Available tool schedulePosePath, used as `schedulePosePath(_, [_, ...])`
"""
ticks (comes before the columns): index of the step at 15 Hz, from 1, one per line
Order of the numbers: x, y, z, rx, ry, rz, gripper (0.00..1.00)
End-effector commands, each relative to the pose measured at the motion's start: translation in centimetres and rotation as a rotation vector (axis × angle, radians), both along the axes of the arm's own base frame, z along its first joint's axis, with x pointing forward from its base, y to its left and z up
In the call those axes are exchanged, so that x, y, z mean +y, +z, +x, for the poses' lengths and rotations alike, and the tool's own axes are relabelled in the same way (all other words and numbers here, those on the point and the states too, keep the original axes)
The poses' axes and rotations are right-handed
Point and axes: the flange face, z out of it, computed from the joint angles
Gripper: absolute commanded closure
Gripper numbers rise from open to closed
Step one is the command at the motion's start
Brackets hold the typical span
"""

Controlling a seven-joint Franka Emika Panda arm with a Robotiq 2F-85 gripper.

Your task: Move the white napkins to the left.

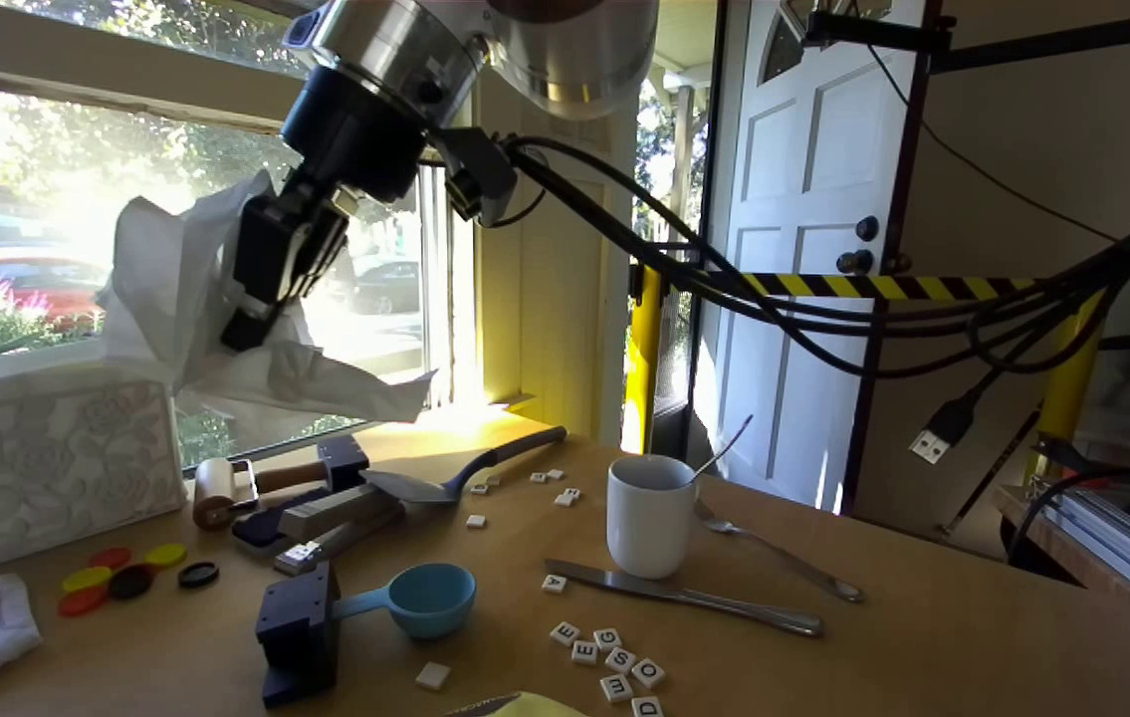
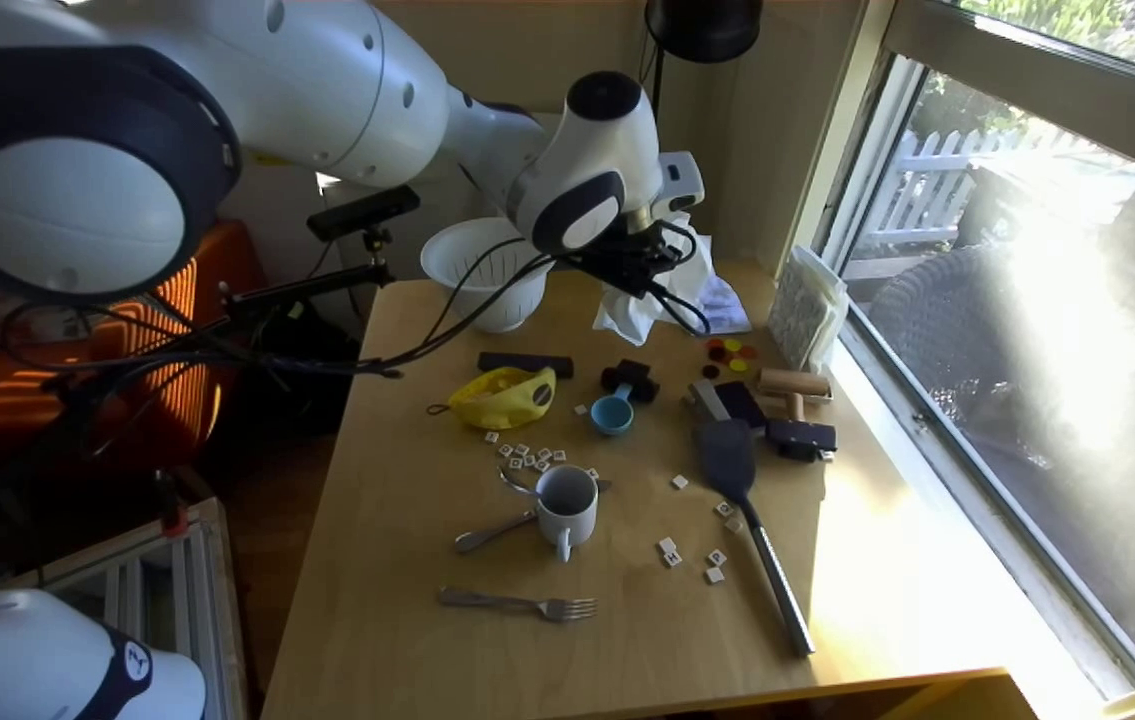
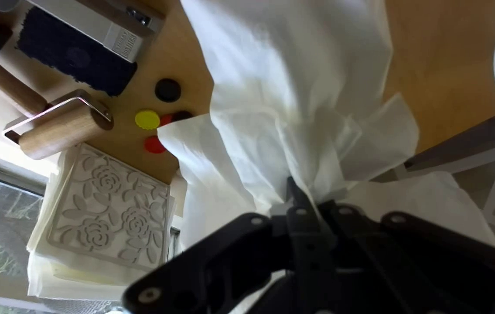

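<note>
Hanging in loose folds above the table (image 2: 397,660), a white napkin (image 3: 282,87) is held by the gripper (image 3: 310,203), whose jaws are pressed nearly together with only bunched material between them; whether one sheet or several is gripped cannot be told. Such a tight gather is probably needed because no stiff edge is offered by a soft sheet; its corners, left to flare, could easily be snagged. The height seems to be chosen so that the coloured discs (image 3: 147,119) nearby are not dragged. In the rose-patterned holder (image 1: 77,448), stood beside the window (image 2: 1017,300), stacked napkins (image 3: 90,285) are kept upright, presumably against scattering. The move is judged unfinished, since the gripped napkin is not yet set down.
</note>
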Motion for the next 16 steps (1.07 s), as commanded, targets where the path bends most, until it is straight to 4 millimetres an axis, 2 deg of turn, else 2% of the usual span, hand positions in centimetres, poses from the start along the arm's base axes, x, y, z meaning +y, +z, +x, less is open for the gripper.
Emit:
schedulePosePath(1, [0.7, -1.3, 3.2, -0.059, 0.038, -0.008, 0.99])
schedulePosePath(3, [0.7, -2.4, 5.3, -0.080, 0.070, -0.024, 0.99])
schedulePosePath(8, [1.0, -5.6, 8.9, -0.155, 0.107, -0.053, 0.99])
schedulePosePath(13, [1.4, -9.4, 11.1, -0.186, 0.107, -0.070, 0.99])
schedulePosePath(16, [1.0, -11.4, 11.9, -0.185, 0.082, -0.061, 0.99])
